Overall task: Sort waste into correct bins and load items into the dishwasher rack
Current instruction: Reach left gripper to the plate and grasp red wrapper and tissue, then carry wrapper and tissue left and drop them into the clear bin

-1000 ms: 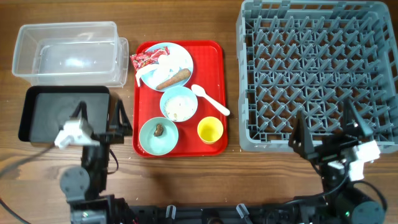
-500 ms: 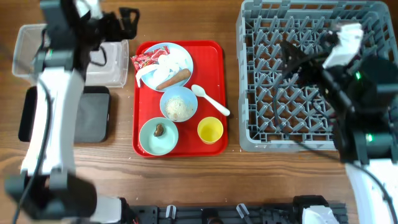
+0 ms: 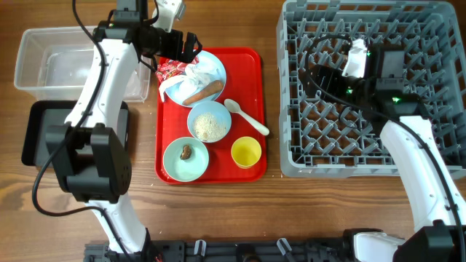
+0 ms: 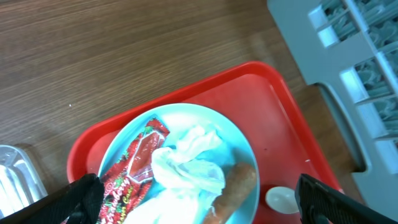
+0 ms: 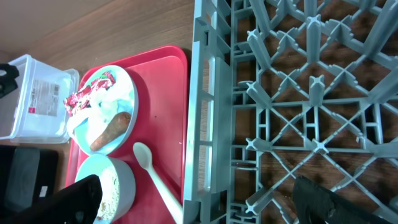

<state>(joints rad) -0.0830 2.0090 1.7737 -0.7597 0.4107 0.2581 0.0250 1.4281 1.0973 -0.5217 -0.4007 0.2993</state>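
From above, we see the left gripper (image 3: 186,47) over the far-left corner of the red serving tray (image 3: 251,58). It is just beside the pale blue plate (image 3: 215,67), which carries the red-and-white wrapper (image 3: 167,70), the crumpled tissue (image 3: 194,73) and the food stick (image 3: 204,91). The clear tub (image 3: 73,62) sits close on its left, and the black tray (image 3: 40,135) nearer the robot. The rice bowl (image 3: 210,122), the lump bowl (image 3: 186,159), the yellow cup (image 3: 246,152) and the white spoon (image 3: 246,116) all sit on the tray. The right gripper (image 3: 318,76) hangs over the bare dishwasher rack (image 3: 408,44)

In the left wrist view the fingers (image 4: 78,199) are spread wide with nothing between them. Wrapper and tissue lie below in the gap, the tissue overlapping the wrapper and touching the stick

In the right wrist view the fingers (image 5: 81,199) are likewise wide apart and hold nothing. They sit above the rack's left wall, with the tray beyond

We judge the step to be picking the first piece of waste off the plate. To do it well, we should centre on the wrapper's free end, away from the tissue. We should come down short of the plate's rim and close on the crumpled bulk so only one piece lifts. Then we carry it to the bin that suits it
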